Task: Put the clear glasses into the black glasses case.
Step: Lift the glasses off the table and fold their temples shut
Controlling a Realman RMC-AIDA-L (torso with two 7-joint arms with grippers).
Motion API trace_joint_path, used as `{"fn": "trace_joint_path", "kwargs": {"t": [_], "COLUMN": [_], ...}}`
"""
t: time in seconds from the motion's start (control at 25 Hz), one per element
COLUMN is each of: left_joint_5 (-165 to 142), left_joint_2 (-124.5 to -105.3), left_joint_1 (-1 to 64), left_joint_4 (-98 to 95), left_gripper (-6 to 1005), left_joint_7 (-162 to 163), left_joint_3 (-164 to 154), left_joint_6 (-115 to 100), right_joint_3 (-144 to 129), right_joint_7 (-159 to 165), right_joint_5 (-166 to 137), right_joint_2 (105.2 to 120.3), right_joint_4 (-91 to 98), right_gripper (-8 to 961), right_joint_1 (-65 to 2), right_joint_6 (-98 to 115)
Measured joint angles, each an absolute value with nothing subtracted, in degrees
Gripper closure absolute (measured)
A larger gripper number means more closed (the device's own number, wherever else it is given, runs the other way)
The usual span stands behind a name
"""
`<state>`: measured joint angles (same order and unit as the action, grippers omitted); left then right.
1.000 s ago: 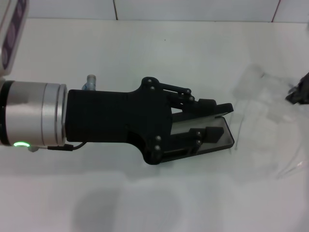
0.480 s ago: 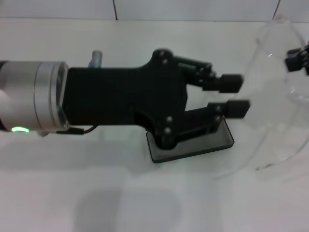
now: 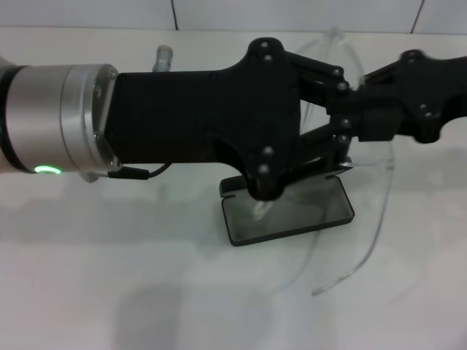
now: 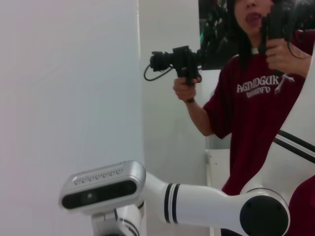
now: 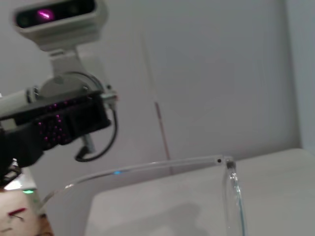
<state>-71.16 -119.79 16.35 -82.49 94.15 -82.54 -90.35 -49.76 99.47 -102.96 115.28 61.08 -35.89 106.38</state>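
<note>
1. Clear glasses [image 3: 365,211]: hanging in the air above the white table [image 3: 146,292], one long arm curving down past the case, held up between the two grippers.
2. Black glasses case [image 3: 292,215]: lying open on the table, grey lining showing, partly hidden under the left gripper.
3. Left gripper [image 3: 343,131]: reaching in above the case, fingers closing narrowly on the glasses' frame.
4. Right gripper [image 3: 376,120]: meeting it from the right, fingers pinching the glasses.
5. Room: white tiled wall [image 3: 292,14] running behind the table; a person in a dark red shirt [image 4: 256,113] holding a hand controller in each hand.
</note>
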Motion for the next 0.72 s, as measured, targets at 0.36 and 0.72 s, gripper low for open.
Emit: {"fn": "trace_joint_path", "kwargs": {"t": [0.36,0.72], "left_joint_5": [-71.10,-69.66], "left_joint_2": [-119.78,-119.74], "left_joint_1": [16.87,17.76], "left_joint_4": [-78.97,-72.12], "left_gripper": [886,886], "left_joint_7": [92.35,89.59], "left_joint_3": [-78.92,-75.08], "left_joint_6": [-91.12,-93.23], "right_joint_3": [-49.87,-49.40], "right_joint_7": [95.42,94.60], "right_joint_5": [-101.52,-99.50], "right_joint_2": [115.55,115.36], "right_joint_4": [54.04,53.76], "right_gripper": [834,835], "right_joint_1": [-39.33,-38.57], "right_joint_6": [106.66,107.61]}}
